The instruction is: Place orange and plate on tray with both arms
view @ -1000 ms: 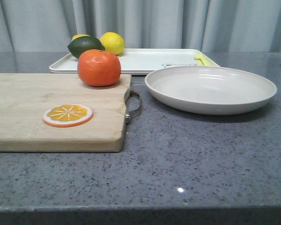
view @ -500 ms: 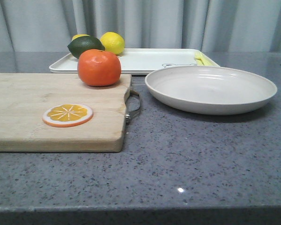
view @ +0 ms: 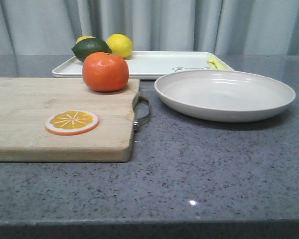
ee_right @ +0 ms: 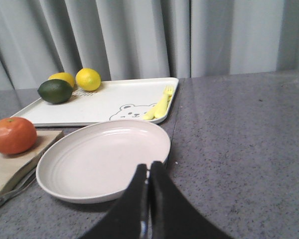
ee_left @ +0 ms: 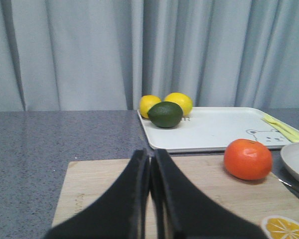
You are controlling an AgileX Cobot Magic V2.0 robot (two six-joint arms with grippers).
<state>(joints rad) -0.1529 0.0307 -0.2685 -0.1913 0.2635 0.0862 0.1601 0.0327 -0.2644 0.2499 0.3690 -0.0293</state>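
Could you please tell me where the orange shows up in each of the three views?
Front view: orange on the cutting board's far corner, left of centre.
Left wrist view: orange at right, on the board.
Right wrist view: orange at the left edge.
Shared landmark: the white tray behind it.

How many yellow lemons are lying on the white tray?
2. Both sit at the far left corner of the tray: one lemon beside the dark green fruit, the other lemon partly hidden behind it.
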